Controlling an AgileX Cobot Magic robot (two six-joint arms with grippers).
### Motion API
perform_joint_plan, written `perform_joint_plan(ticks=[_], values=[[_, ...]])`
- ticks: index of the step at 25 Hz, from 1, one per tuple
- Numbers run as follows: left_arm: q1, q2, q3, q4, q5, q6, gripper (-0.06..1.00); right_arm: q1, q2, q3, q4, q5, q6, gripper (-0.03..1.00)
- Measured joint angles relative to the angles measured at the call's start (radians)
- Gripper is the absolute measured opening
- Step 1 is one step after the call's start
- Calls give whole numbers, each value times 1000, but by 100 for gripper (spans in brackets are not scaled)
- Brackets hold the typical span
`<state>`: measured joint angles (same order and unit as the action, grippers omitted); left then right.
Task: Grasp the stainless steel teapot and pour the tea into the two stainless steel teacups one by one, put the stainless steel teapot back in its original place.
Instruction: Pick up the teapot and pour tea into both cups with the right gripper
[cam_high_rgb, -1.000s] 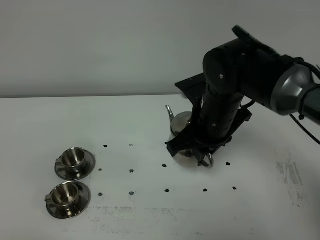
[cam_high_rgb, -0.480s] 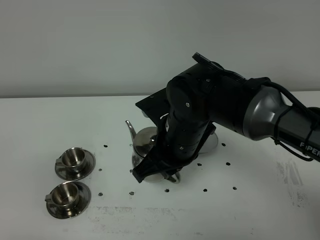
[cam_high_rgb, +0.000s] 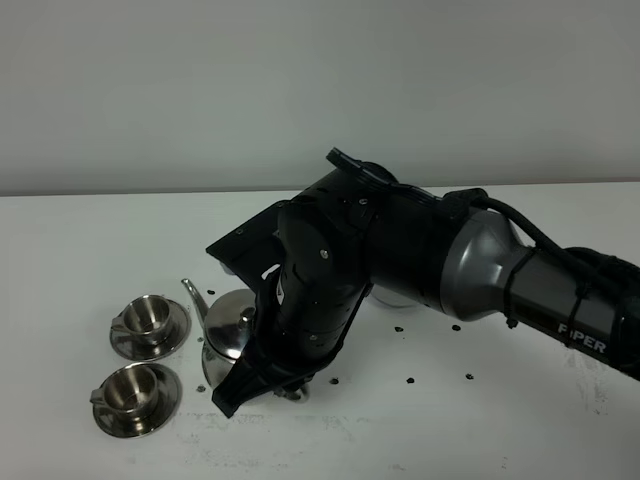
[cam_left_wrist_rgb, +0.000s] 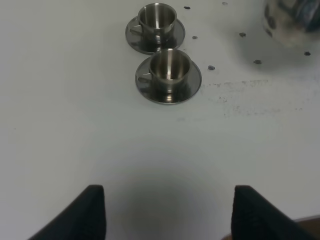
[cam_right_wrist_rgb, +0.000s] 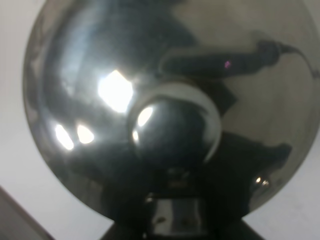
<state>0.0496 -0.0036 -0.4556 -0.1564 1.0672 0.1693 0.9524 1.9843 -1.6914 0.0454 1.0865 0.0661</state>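
Shifted left, mirror-bright steel teapot (cam_high_rgb: 228, 330) nears the teacups (cam_high_rgb: 148, 318); spout (cam_high_rgb: 193, 297) thin, curved.

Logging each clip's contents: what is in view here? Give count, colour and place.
teacups: two, shiny steel, each on a steel saucer, at the left of the table, one behind the other; no tea visible inside
teapot: one, mirror-finish steel, just right of the cups, spout towards them
table: one, white, dotted with small dark marks
left pincer: one, black, open and empty, above bare table, apart from the cups
right pincer: one, black, on a black and grey arm, closed on the teapot
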Motion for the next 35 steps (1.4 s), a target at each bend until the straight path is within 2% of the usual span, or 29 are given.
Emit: perform_joint_plan(ticks=[8, 13, 20, 35], values=[[0, 0, 0, 0, 0, 0, 54, 16, 11, 1, 5, -27, -44, 18], [0, 0, 0, 0, 0, 0, 54, 19, 44, 1, -59, -40, -55, 18], [0, 0, 0, 0, 0, 0, 54, 84, 53, 1, -187, -43, -57, 18], [0, 0, 0, 0, 0, 0, 54, 116, 134, -25, -259, -19, -110, 18]])
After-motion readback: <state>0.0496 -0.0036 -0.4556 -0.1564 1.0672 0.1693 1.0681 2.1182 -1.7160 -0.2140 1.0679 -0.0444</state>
